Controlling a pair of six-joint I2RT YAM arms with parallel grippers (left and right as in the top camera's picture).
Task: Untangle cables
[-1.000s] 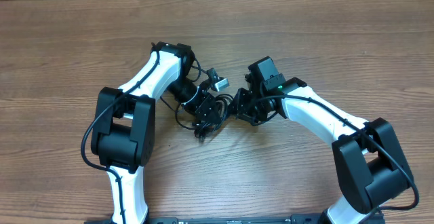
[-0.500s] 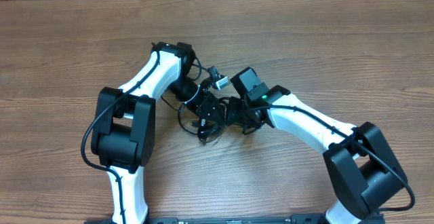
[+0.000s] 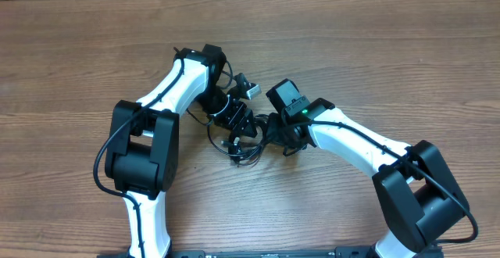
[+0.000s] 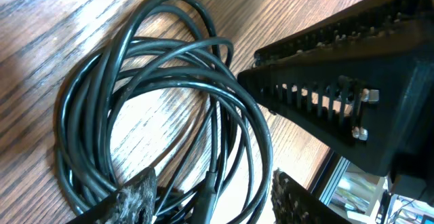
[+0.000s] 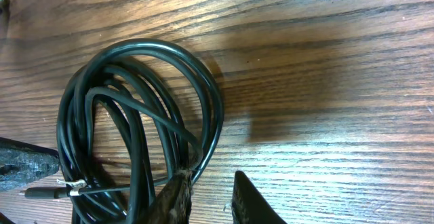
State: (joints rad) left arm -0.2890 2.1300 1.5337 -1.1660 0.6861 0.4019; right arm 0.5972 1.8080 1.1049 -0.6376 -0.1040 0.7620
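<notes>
The cables (image 5: 218,119) lie in one loose black coil on the wooden table (image 5: 325,81). The left gripper (image 4: 210,200) straddles the coil's edge, fingers spread with strands between them. The right gripper (image 5: 210,197) sits at the coil's opposite edge, fingers almost together; I cannot tell whether they pinch a strand. The cord looks light, limp and slick, so it is best taken near the plug end (image 5: 51,193).

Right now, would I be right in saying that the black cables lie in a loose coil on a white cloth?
Not quite. The black cables do lie in a loose coil, but on a bare wooden table, not on a white cloth. The right wrist view shows the wood grain plainly under and around them.
</notes>
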